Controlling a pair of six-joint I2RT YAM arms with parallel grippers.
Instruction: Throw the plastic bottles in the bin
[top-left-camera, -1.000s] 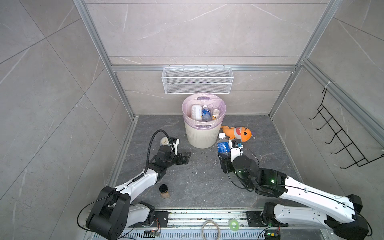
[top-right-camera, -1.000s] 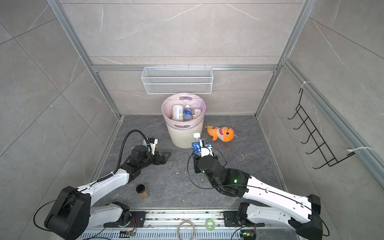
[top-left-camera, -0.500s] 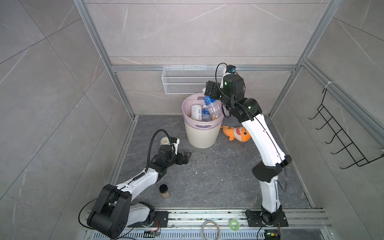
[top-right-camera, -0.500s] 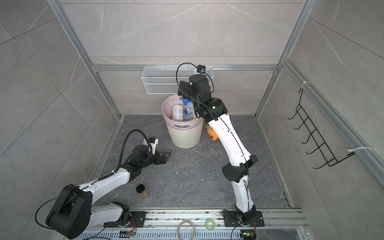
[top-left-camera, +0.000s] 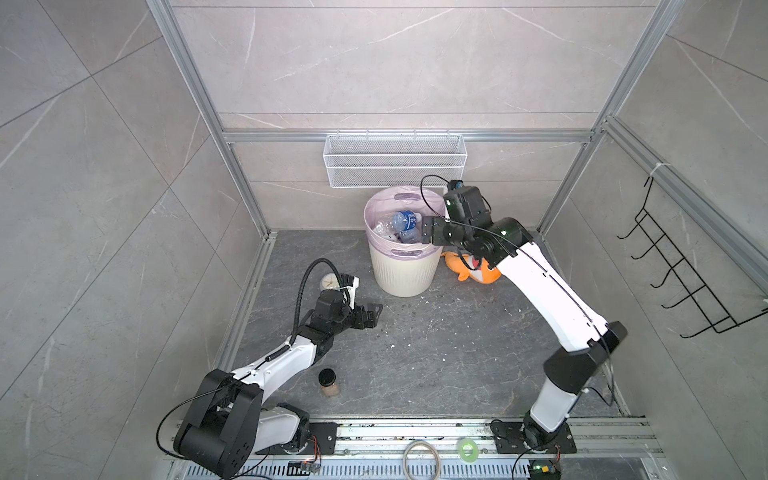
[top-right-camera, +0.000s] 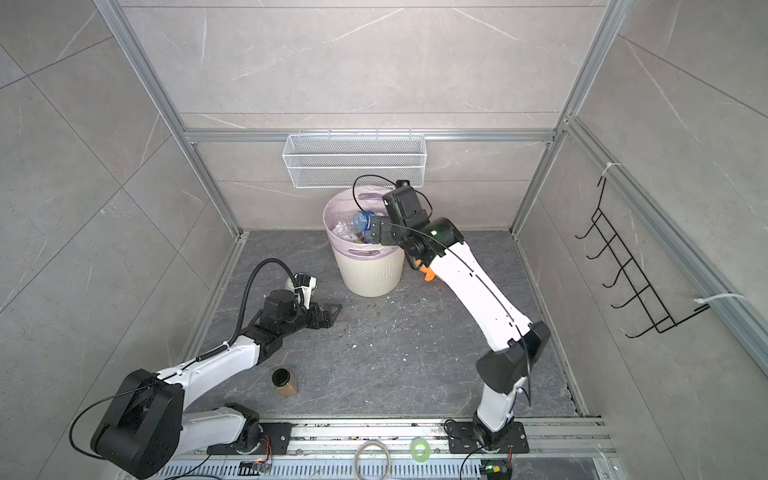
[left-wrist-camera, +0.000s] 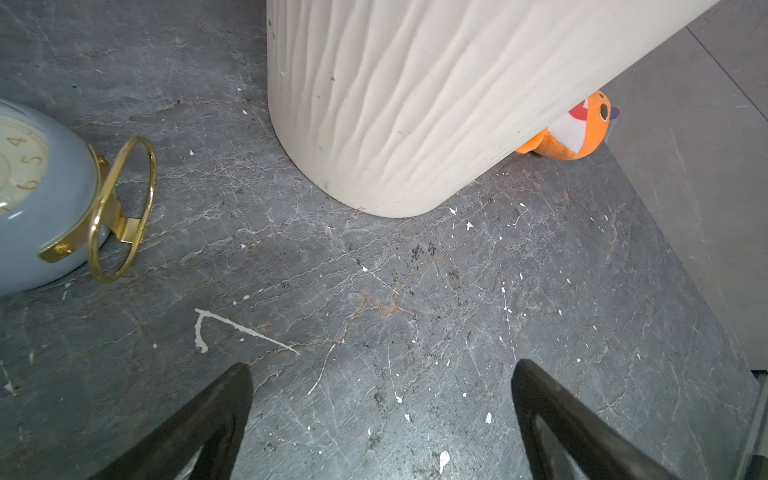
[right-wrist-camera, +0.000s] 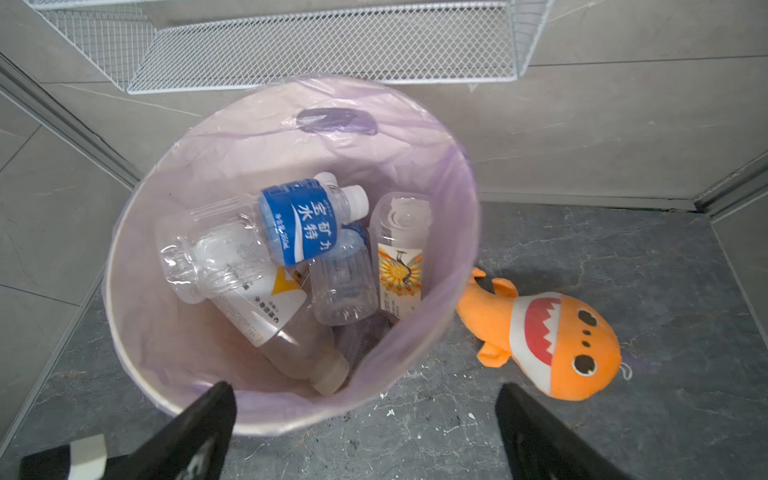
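The cream ribbed bin (top-left-camera: 401, 270) (top-right-camera: 370, 272) with its lilac liner stands at the back of the floor. Several clear plastic bottles (top-left-camera: 405, 220) (top-right-camera: 363, 219) lie inside it; the right wrist view shows a blue-labelled one (right-wrist-camera: 299, 222) on top of the pile inside the bin (right-wrist-camera: 266, 124). My right gripper (top-left-camera: 423, 230) (top-right-camera: 374, 235) (right-wrist-camera: 365, 388) hangs open and empty over the bin's right rim. Left of the bin, my left gripper (top-left-camera: 372, 316) (top-right-camera: 334, 313) (left-wrist-camera: 380, 370) rests open and empty just above the floor, with the bin's wall (left-wrist-camera: 415, 104) ahead of it.
An orange plush fish (top-left-camera: 478, 272) (right-wrist-camera: 552, 340) (left-wrist-camera: 577, 133) lies right of the bin. A pale-blue clock (top-left-camera: 330, 282) (left-wrist-camera: 33, 199) lies by the left arm. A black-lidded jar (top-left-camera: 328, 382) (top-right-camera: 284, 382) stands near the front. A wire basket (top-left-camera: 395, 160) hangs on the back wall above the bin.
My right arm rose from the floor with a blue-labelled bottle, opened over the bin and dropped it in, then sank to the bin's right rim. The left arm has not moved.
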